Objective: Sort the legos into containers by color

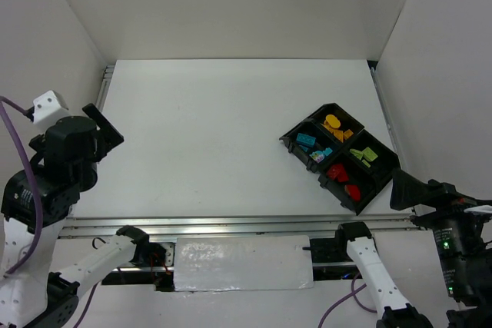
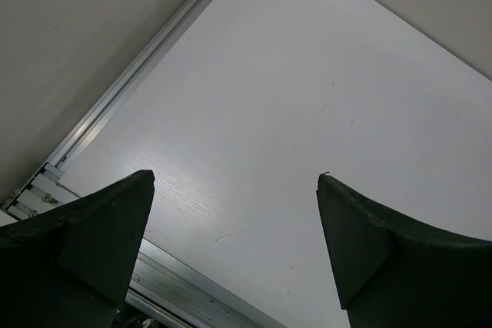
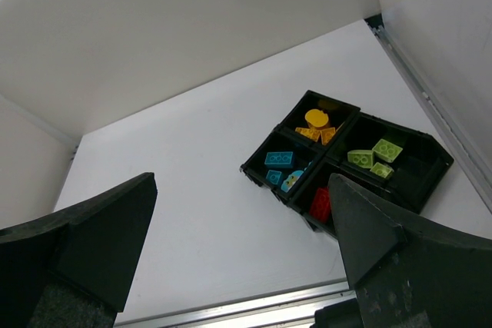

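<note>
The black tray (image 1: 355, 207) sits at the right of the table, turned like a diamond. Its far compartment holds yellow-orange legos (image 1: 334, 123), the left one cyan-blue legos (image 1: 311, 146), the right one lime green legos (image 1: 366, 155), the near one red legos (image 1: 346, 178). I see no loose brick on the table. My left gripper (image 1: 104, 124) is open and empty, raised at the far left; the left wrist view shows it (image 2: 235, 177) over bare table. My right gripper (image 1: 403, 188) is open and empty, raised just right of the tray; it (image 3: 242, 182) looks down on the tray (image 3: 434, 170).
White walls enclose the table on the left, back and right. A metal rail (image 1: 231, 224) runs along the near edge, with a white plate (image 1: 242, 263) between the arm bases. A rail also borders the table's left side (image 2: 131, 82).
</note>
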Motion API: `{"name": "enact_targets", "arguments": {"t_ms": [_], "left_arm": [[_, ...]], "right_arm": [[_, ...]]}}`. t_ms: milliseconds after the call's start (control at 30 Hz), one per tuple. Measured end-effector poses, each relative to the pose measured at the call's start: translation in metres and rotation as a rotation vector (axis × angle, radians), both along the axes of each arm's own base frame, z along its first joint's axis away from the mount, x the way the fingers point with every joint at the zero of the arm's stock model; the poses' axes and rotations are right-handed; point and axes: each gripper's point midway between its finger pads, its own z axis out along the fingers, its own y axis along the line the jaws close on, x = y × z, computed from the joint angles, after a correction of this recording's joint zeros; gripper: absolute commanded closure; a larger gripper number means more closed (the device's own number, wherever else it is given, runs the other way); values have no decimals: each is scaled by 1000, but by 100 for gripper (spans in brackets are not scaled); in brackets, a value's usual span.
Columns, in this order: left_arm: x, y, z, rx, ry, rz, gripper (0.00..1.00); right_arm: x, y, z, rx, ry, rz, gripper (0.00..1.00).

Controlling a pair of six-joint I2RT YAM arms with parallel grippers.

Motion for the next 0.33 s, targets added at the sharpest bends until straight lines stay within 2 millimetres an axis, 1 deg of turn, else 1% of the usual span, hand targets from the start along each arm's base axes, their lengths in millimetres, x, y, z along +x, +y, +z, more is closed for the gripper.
{"name": "enact_targets", "arguments": {"t_ms": [167, 333], "left_arm": [[6, -5, -9, 11, 23, -24, 0], [8, -7, -10, 7, 22, -34, 0]], "right_arm": [[6, 1, -5, 4, 21, 4, 0], [9, 2, -6, 11, 19, 5, 0]]}}
